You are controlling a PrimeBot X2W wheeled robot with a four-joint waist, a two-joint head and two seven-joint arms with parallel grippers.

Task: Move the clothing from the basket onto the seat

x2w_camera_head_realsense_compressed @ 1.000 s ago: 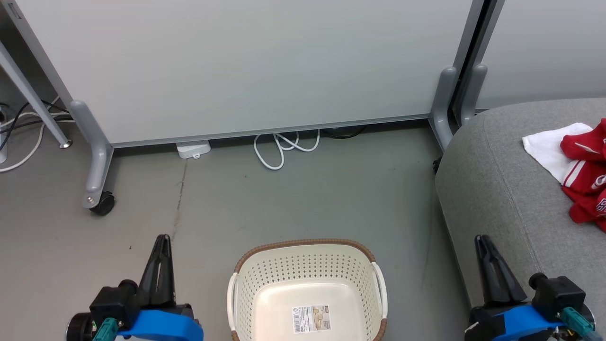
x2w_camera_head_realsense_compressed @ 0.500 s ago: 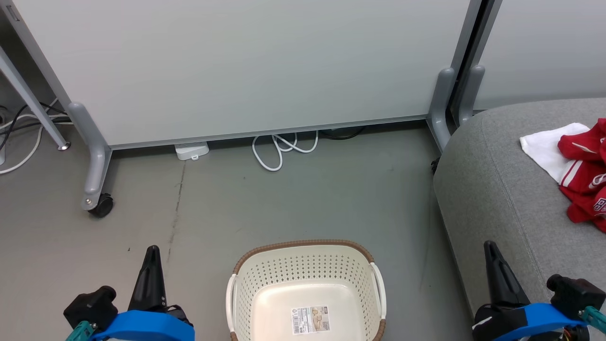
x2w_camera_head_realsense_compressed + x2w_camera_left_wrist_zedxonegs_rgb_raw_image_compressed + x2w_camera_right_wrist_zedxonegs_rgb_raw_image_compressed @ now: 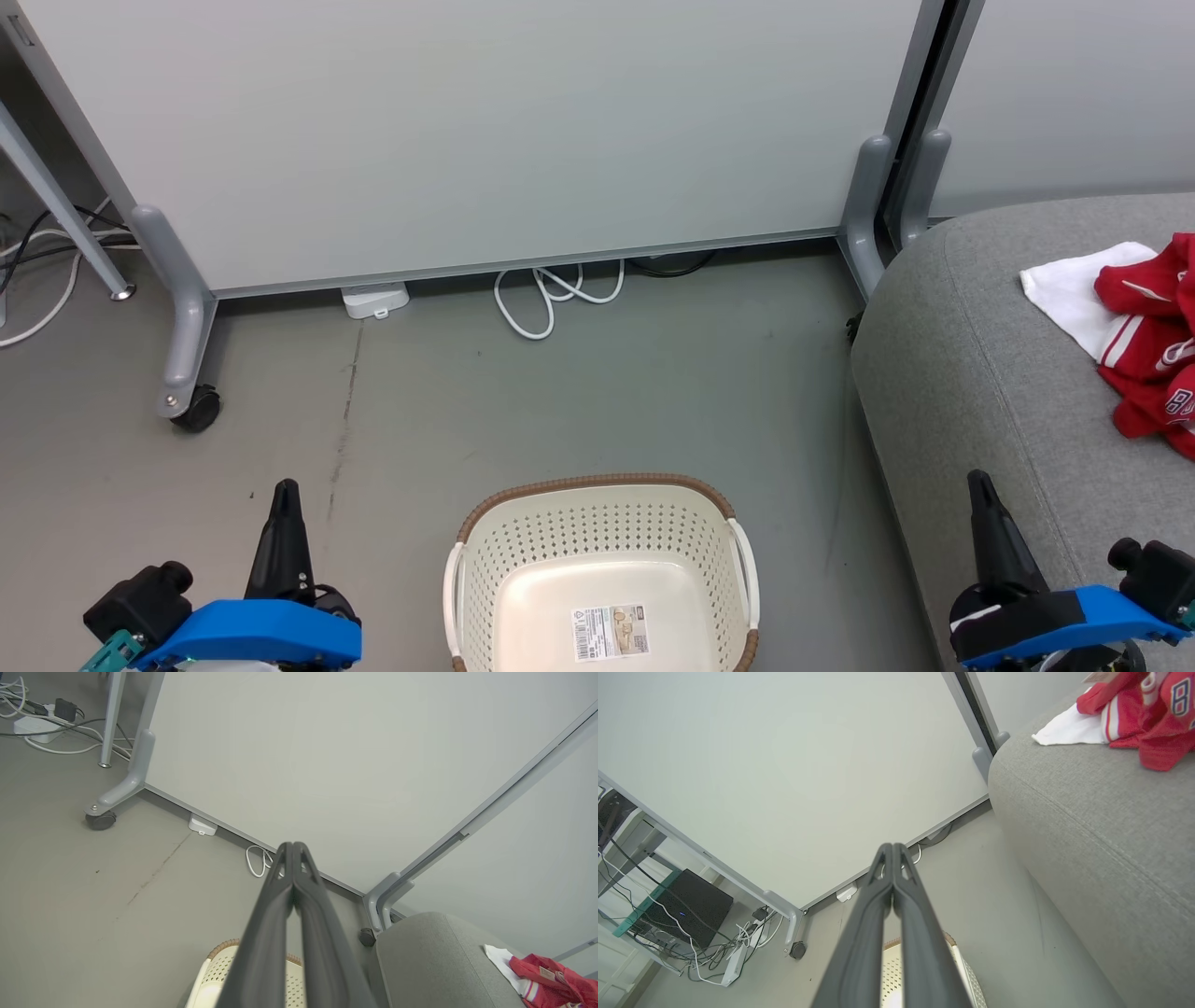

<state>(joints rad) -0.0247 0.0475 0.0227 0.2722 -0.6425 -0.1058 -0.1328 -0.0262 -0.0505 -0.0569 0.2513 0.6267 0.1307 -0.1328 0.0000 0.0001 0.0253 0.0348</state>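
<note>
The head camera looks steeply down on the basket (image 3: pixel 597 482) from above, while both wrist cameras sit low, facing the partition (image 3: pixel 327 756); all three share basket and seat (image 3: pixel 971 373).

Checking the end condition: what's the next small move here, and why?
Probably none beyond parking: the basket holds just its label, the clothing lies on the seat, and the left tool and right tool are shut on nothing. I'd park both arms and stop.
</note>
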